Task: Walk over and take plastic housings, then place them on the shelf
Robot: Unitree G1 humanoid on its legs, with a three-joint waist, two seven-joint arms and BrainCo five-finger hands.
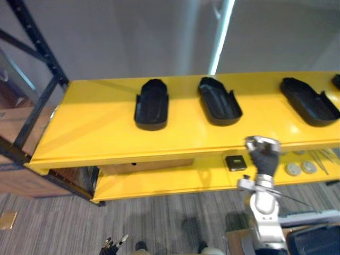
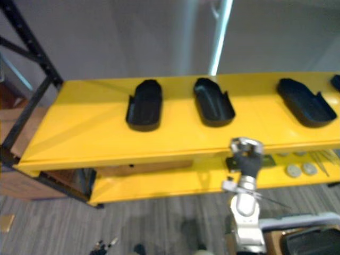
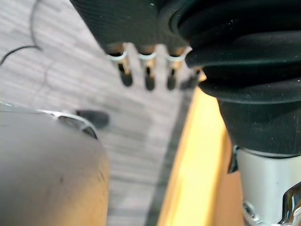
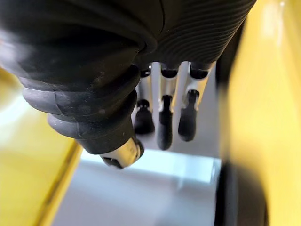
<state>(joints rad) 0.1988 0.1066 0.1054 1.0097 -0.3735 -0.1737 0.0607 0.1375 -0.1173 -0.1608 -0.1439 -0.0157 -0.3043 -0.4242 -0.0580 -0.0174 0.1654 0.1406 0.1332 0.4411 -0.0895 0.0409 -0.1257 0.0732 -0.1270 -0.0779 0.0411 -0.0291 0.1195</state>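
Right eye view is showing my right hand (image 2: 245,154) hovering slack-fingered and empty at the shelf (image 2: 79,133) edge; plastic housings (image 2: 213,102) are lying just beyond it; my left hand (image 3: 148,75) is dangling slack too; placing looks done; I am probably needing to fetch more.

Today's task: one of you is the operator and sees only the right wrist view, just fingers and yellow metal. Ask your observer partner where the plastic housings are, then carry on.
Observer: Four black housings lie in a row on the top yellow shelf: left housing, middle housing, right housing, and one cut off at the right edge of view.
Operator: Where is my right robot hand against them?
Observer: The right robot hand is up before the shelf's front edge, in line with the gap between the middle and right housings, apart from both.
Operator: And the left robot hand?
Observer: The left robot hand hangs over the grey floor, fingers straight, holding nothing.
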